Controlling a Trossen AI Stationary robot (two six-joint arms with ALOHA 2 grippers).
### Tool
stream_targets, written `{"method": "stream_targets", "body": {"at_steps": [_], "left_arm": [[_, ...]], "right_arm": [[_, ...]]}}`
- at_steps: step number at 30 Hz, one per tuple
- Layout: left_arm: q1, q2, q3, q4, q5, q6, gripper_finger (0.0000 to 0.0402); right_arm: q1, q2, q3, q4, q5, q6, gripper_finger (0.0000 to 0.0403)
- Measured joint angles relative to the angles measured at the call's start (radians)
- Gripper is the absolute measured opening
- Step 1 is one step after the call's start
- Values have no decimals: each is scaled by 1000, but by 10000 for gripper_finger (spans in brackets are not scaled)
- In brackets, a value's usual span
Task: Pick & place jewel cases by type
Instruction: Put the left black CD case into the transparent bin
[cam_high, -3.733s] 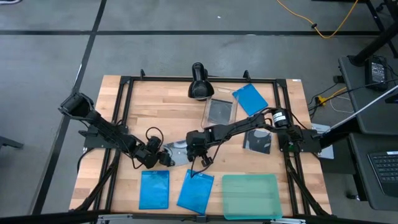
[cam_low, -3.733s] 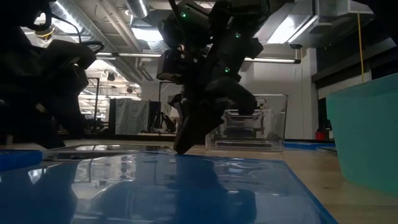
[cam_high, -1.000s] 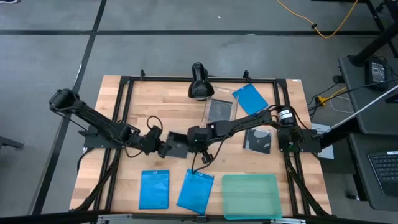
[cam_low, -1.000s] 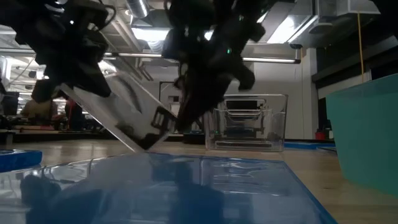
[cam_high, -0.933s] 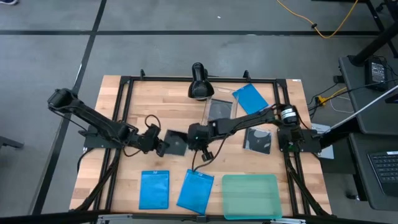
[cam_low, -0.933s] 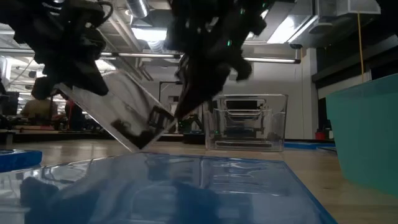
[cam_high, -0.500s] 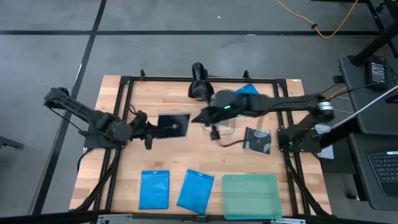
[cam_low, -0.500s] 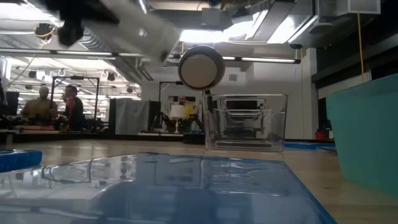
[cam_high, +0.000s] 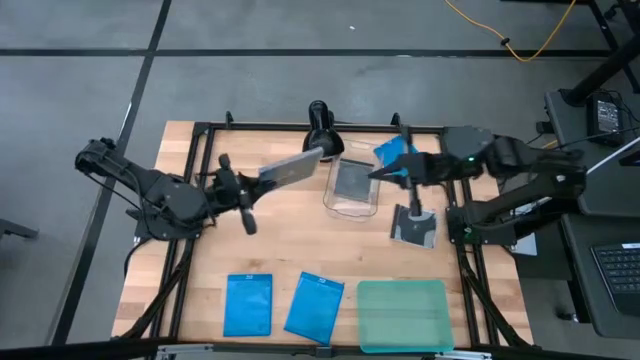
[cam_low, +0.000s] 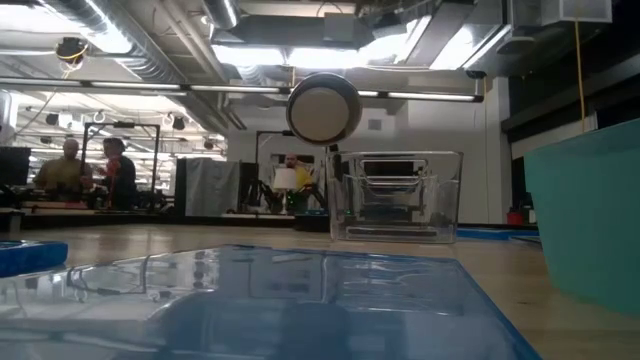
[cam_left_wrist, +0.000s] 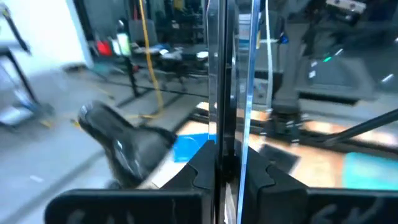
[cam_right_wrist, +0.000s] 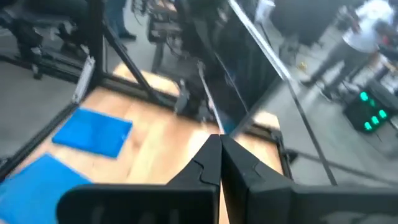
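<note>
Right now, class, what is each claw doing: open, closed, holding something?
Left claw: closed on a disc case, lifted off the table.
Right claw: closed, holding nothing, above the clear tub.

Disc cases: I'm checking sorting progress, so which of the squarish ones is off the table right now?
The disc case held by the left gripper; the others lie in the clear tub and on the table.

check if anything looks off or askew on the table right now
One thing: the left gripper holds a disc case tilted in the air, edge-on between its fingers, near the tub. A blue case lies skewed beside its straight neighbour.
</note>
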Motion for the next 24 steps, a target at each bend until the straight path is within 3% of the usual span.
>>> {"method": "stream_targets", "body": {"at_steps": [11,21,24], "left_arm": [[-2,257,306,0,-86,459,17],[-119,382,470,2,-377,988,17],[-153,409,475,-1,-414,1118,17]], "right_arm": [[0,-192,-123,-47,6,80,6],[-1,-270,-208,45,27,159,6],[-1,-269,-208,61,27,159,6]]}}
